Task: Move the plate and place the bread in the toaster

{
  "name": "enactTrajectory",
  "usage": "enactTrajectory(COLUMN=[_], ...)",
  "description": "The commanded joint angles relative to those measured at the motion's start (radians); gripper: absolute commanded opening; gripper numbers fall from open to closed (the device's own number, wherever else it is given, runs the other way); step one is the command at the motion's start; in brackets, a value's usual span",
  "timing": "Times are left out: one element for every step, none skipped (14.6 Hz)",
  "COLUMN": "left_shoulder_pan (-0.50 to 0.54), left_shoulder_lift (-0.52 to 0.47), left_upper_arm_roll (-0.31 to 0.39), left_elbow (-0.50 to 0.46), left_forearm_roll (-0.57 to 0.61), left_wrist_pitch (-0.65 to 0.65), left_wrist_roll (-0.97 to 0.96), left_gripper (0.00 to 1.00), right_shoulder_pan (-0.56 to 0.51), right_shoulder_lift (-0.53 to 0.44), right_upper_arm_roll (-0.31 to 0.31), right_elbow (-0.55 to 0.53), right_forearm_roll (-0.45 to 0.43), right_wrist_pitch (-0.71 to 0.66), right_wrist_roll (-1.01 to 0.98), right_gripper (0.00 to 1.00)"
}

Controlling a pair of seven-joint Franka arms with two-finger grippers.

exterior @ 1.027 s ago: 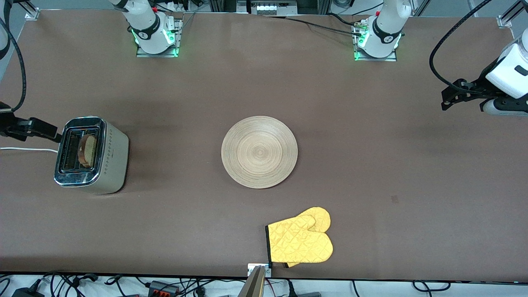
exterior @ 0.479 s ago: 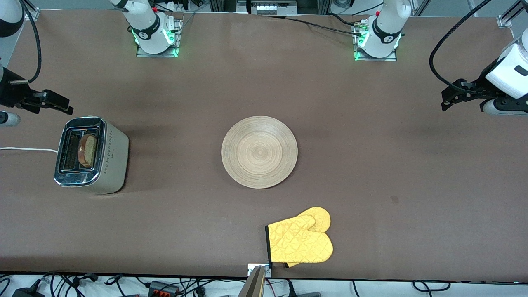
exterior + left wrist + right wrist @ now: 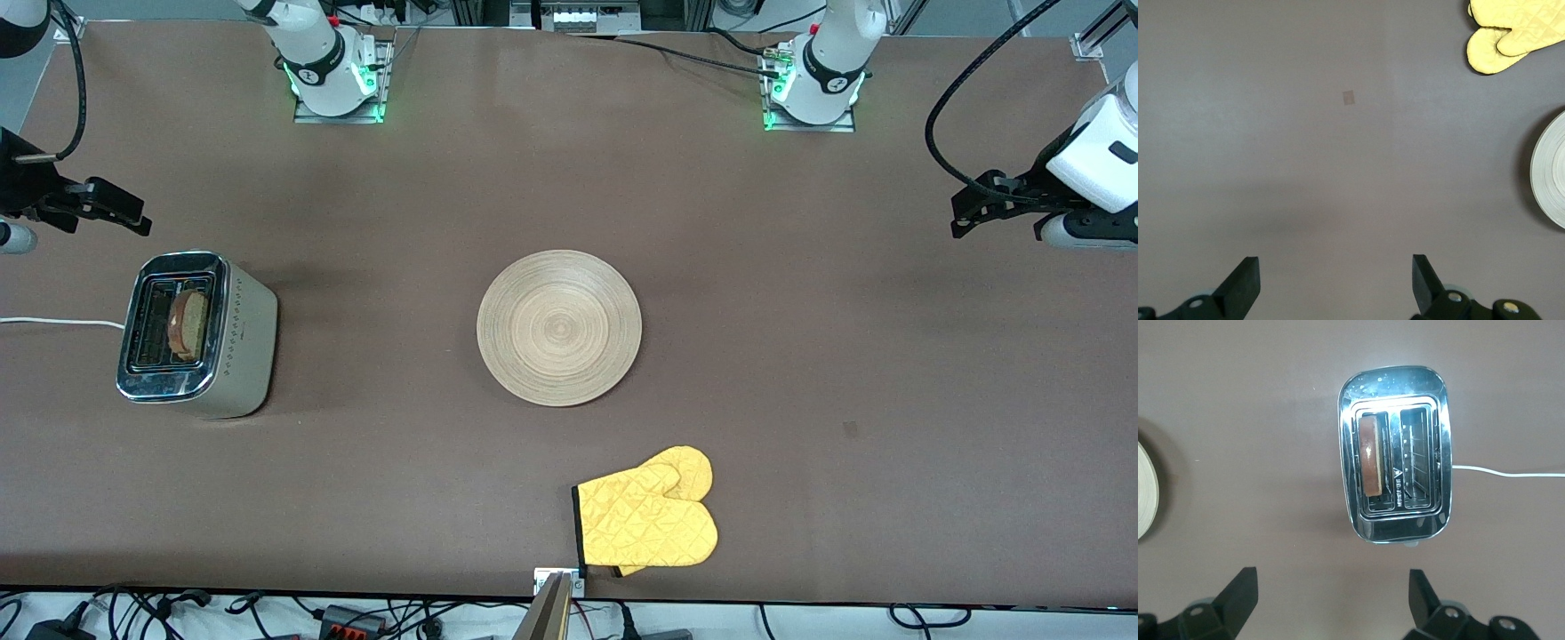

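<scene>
We recorded the plate (image 3: 558,327) lying flat at mid-table, bare; in the left wrist view only an arc of its rim (image 3: 1548,170) showed, the rest cut off, and likewise only a sliver (image 3: 1146,488) in the right wrist view. The toaster (image 3: 196,334) stood toward the right arm's end of the table, its white cord (image 3: 58,322) running off the picture's edge. The bread (image 3: 188,325) stood on edge in one slot, the one nearer the plate, its lower part sunk out of sight; the other slot showed only wire guides. A mitt (image 3: 647,516), yellow and quilted, lay nearer the front camera than the plate, close to the table edge; the left wrist view cut off only part of it (image 3: 1511,33). The right gripper (image 3: 111,206) hung over bare table beside the toaster, spread wide and holding nothing; its arm was mostly out of frame. The left gripper (image 3: 973,212) waited over the left arm's end of the table, likewise spread and holding nothing. A small dark mark (image 3: 851,429) on the tabletop we could not identify.
</scene>
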Motion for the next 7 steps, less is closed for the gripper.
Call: enactTrajectory(left_shoulder_pan=[0.006,0.006,0.006,0.006,0.006,0.006,0.006], left_shoulder_lift=[0.013,0.013,0.013,0.013,0.013,0.013,0.013], left_upper_arm_roll=[-0.006,-0.004,-0.006,-0.006,-0.006,-0.006,-0.006], left_elbow=[0.028,0.028,0.028,0.028,0.028,0.028,0.028], left_forearm_roll=[-0.007,-0.007,-0.007,-0.007,-0.007,-0.007,-0.007], left_wrist_pitch=[-0.014,-0.014,-0.016,-0.014,-0.014,-0.014,-0.014], left_wrist_roll=[0.006,0.006,0.006,0.006,0.006,0.006,0.006], left_gripper=[1.0,1.0,1.0,1.0,1.0,1.0,1.0], right_shoulder_pan=[-0.004,-0.004,-0.004,-0.004,-0.006,-0.006,-0.006], right_shoulder_lift=[-0.03,-0.028,-0.028,-0.028,-0.028,-0.028,-0.027], right_upper_arm_roll=[0.009,0.009,0.009,0.009,0.009,0.007,0.007], right_elbow=[-0.037,-0.036,-0.036,-0.033,-0.033,-0.033,-0.034], right_forearm_roll=[-0.016,-0.016,-0.016,-0.016,-0.016,-0.016,-0.016], right_wrist_pitch=[0.027,0.027,0.024,0.018,0.018,0.018,0.018], right_wrist_roll=[-0.016,-0.016,-0.016,-0.017,-0.017,-0.017,-0.017], right_gripper=[1.0,1.0,1.0,1.0,1.0,1.0,1.0])
